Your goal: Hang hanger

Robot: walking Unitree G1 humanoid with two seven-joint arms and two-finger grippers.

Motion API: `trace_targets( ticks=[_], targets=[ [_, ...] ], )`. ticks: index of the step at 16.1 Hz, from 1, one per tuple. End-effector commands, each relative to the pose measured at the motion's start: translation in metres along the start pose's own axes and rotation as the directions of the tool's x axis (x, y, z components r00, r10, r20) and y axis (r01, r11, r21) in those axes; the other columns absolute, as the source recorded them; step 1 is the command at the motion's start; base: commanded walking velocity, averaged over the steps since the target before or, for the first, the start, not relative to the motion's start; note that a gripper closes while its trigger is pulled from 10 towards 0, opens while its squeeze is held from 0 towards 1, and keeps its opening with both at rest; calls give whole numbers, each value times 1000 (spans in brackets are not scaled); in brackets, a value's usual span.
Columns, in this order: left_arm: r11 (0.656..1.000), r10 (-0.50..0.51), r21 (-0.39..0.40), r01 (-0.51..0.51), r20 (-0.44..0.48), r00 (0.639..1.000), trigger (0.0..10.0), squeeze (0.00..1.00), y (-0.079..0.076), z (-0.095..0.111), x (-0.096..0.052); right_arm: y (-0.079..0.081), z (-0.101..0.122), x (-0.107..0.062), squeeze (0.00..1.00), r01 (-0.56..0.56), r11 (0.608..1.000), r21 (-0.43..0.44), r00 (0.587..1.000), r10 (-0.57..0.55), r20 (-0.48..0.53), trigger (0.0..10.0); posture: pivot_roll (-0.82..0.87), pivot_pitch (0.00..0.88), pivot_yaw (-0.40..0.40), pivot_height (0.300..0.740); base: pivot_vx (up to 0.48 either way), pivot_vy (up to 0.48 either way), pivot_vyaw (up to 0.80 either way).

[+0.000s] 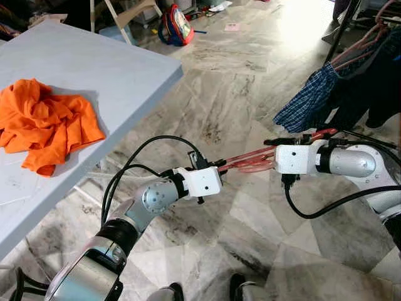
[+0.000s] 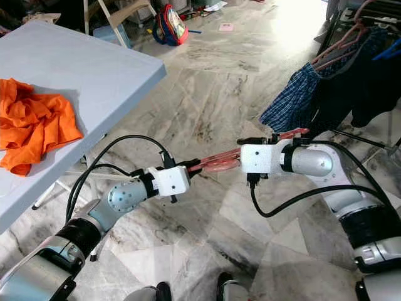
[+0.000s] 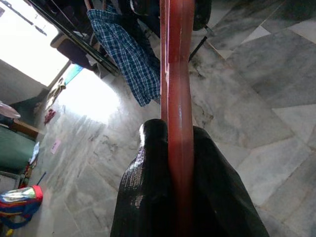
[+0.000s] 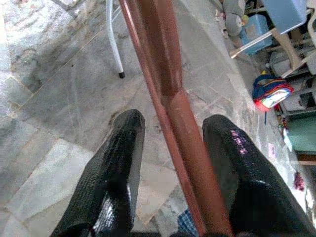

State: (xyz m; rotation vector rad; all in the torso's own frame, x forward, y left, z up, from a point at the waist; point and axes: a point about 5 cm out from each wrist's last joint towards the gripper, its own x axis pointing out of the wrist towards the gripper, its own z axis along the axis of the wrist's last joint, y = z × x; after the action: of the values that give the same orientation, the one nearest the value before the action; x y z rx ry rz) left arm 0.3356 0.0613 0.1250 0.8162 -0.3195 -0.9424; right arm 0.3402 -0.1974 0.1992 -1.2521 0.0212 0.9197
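A red-pink plastic hanger (image 1: 250,162) hangs in the air between my two arms, above the marble floor. My left gripper (image 1: 219,165) is shut on one end of it; in the left wrist view the red bar (image 3: 177,74) is pinched between the black fingers (image 3: 148,168). My right gripper (image 1: 268,153) faces the left one from the right. Its fingers (image 4: 118,158) stand apart on either side of the hanger bar (image 4: 168,79), so it is open around the bar. The clothes rack (image 1: 343,30) stands at the far right, beyond the right arm.
A blue plaid shirt (image 1: 310,100) and dark garments (image 1: 376,88) hang on the rack. The grey table (image 1: 94,63) with an orange cloth (image 1: 44,122) is at the left. A backpack (image 1: 177,25) and clutter lie at the back. Marble floor stretches between table and rack.
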Motion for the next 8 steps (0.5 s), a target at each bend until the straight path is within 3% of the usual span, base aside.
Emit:
trace_targets(
  ticks=[1,8],
  targets=[
    [1000,-13,3,13,-8,1000,10000,0,-4,-3,-2,1,4,4,0,-31,999,-23,999,31,16,0,-6,226,92,740,0,0,0],
    [1000,1,-20,-1,-4,1000,10000,0,-5,-3,-1,3,0,3,0,-2,1000,0,1000,2,9,0,-5,228,87,740,0,0,0]
  ],
)
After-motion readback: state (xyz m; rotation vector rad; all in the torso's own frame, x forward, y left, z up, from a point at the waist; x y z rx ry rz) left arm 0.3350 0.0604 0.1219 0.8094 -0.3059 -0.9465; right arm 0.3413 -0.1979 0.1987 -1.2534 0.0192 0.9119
